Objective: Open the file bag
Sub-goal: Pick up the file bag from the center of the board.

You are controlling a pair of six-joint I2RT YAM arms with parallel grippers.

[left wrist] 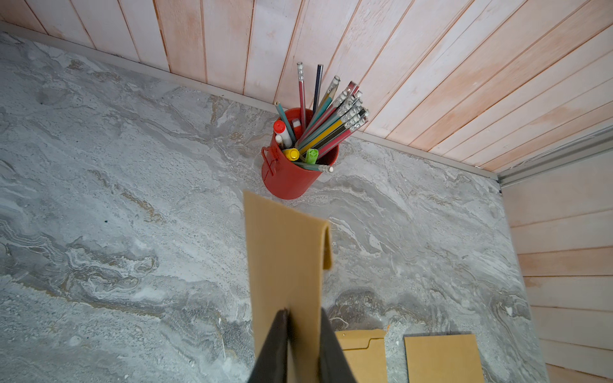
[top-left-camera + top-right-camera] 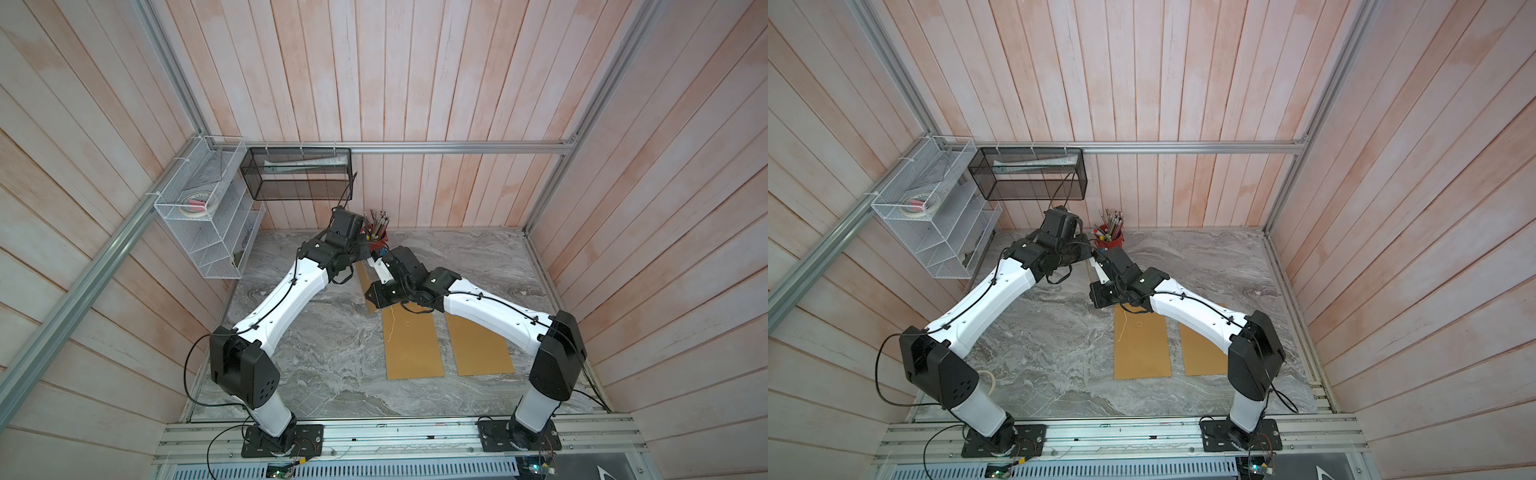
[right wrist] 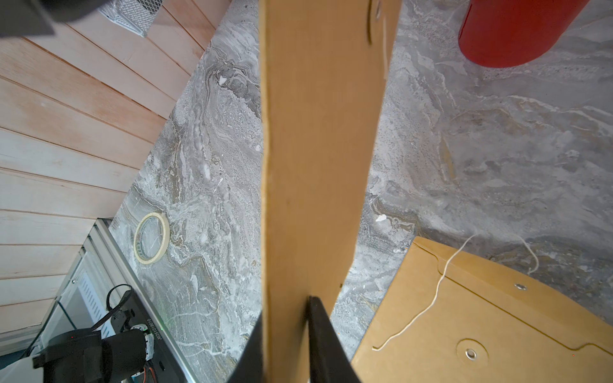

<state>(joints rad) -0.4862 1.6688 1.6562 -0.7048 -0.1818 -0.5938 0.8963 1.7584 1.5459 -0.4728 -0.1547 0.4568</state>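
Left claw point(image 1: 304, 311): both dark fingers sit against the raised file bag point(image 1: 285, 252) and grip it.
Right claw point(image 3: 286, 308): one finger lies on each face of the same bag; I cannot tell whether it pinches or only flanks it.
File bag: brown kraft, held off the table between the two claws near the back wall. In a top view it shows as a narrow strip point(image 2: 365, 286) under the wrists. Its far end point(image 1: 326, 245) curls over.
Pen cup point(image 1: 292, 179): red and upright, just beyond the bag's far end, at the back wall. It is packed with pencils point(image 1: 331, 116) and markers.
Second bag point(image 3: 497, 315): flat on the table, nearer the robot, with its flap down. A loose white string point(image 3: 431, 298) trails across it.
Third bag point(image 2: 482, 345): flat, just beside the second on the robot's right and parallel to it, with a thin gap between them.
Table point(image 2: 324, 353): grey marbled top.
Tape roll point(image 3: 151, 238): lying flat near the left arm's base.
White wire rack point(image 2: 199, 208): fixed to the left wall.
Black mesh basket point(image 2: 299, 174): hung on the back wall.
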